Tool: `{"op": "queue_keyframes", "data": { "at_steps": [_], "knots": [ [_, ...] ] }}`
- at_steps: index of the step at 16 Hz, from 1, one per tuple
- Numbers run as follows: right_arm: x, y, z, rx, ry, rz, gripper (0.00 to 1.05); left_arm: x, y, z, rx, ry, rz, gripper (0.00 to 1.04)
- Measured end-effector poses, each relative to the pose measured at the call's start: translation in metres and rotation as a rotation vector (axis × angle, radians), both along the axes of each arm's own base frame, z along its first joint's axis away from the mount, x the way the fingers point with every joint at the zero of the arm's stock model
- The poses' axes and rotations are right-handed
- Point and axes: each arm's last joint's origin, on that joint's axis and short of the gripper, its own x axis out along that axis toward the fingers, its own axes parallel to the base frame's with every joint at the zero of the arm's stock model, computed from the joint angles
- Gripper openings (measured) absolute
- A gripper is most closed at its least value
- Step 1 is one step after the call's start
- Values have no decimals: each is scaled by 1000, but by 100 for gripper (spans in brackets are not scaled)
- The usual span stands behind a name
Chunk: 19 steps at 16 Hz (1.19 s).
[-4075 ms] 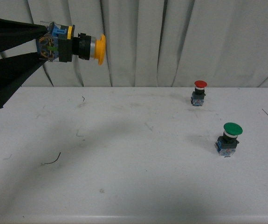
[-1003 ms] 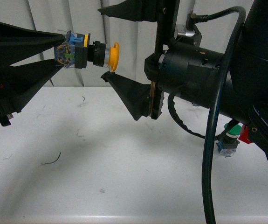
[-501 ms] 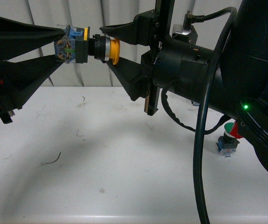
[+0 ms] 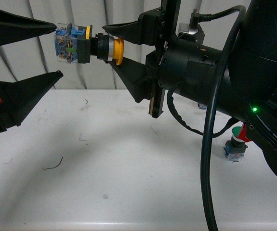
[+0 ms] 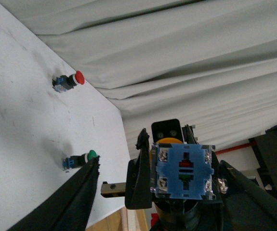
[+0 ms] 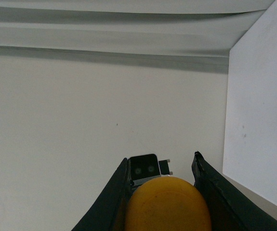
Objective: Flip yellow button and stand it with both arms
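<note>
Between the two sets of black fingers, well above the white table (image 4: 104,168), the yellow button (image 4: 87,45) lies on its side in the air, with its yellow cap towards the right gripper (image 4: 109,46) and its translucent blue contact block towards the left gripper (image 4: 57,49). The right gripper is clamped on the button: in the front view one wedge finger presses down on the cap's rim and the other presses up from under it, and in the right wrist view both fingers lie tight against the sides of the cap. The left gripper stands wide apart. Its upper finger reaches the top corner of the blue block (whether it truly touches there I cannot tell), while its lower finger hangs well below the block with clear air between. In the left wrist view the block's blue end face shows square on, with one left finger close beside it and the other well out to the other side. Below the right arm, on the table, a green-capped switch (image 4: 236,147) stands partly hidden behind the arm's body; a red-capped switch (image 5: 68,81) sits on the table farther off, near the grey curtain (image 5: 177,72).
</note>
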Motion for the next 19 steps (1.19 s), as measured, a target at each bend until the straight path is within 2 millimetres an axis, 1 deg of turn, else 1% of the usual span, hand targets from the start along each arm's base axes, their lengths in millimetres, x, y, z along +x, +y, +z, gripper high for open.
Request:
{"op": "queue_keyframes", "data": {
  "at_steps": [1, 2, 3, 4, 6, 8, 10, 11, 12, 13, 15, 17, 18, 19],
  "knots": [
    [1, -2, 0, 0, 0, -5, 36, 2, 6, -1, -7, 10, 21, 92],
    [1, -2, 0, 0, 0, -6, 36, 5, 16, 1, -15, 9, 52, 99],
    [1, -3, 0, 0, 0, -7, 36, 7, 23, 3, -18, 3, 68, 97],
    [3, -6, 0, 0, 0, -16, 36, 9, 38, 6, -12, -10, 94, 98],
    [5, -10, 0, 0, -2, -25, 36, 9, 68, 3, 12, 35, 163, 98],
    [7, -15, 0, -1, 1, -39, 36, 2, 89, 3, 60, 77, 223, 98],
    [9, -20, 0, 1, 0, -57, 36, -11, 105, 14, 131, 64, 272, 98],
    [11, -22, 0, 1, -1, -66, 36, -27, 118, 31, 219, 29, 326, 98],
    [11, -24, 0, 0, -1, -72, 36, -45, 122, 42, 324, -17, 354, 98],
    [12, -24, 0, -1, -4, -73, 36, -56, 123, 46, 372, -22, 364, 98],
    [11, -24, 0, -2, -5, -73, 36, -88, 122, 54, 546, -78, 372, 98],
    [11, -24, 0, -4, -7, -74, 36, -118, 120, 65, 701, -178, 374, 98],
    [11, -25, 0, -6, -8, -75, 36, -135, 119, 77, 804, -271, 384, 98],
    [11, -25, 0, -7, -10, -75, 36, -144, 118, 83, 851, -323, 393, 98]
  ]
}}
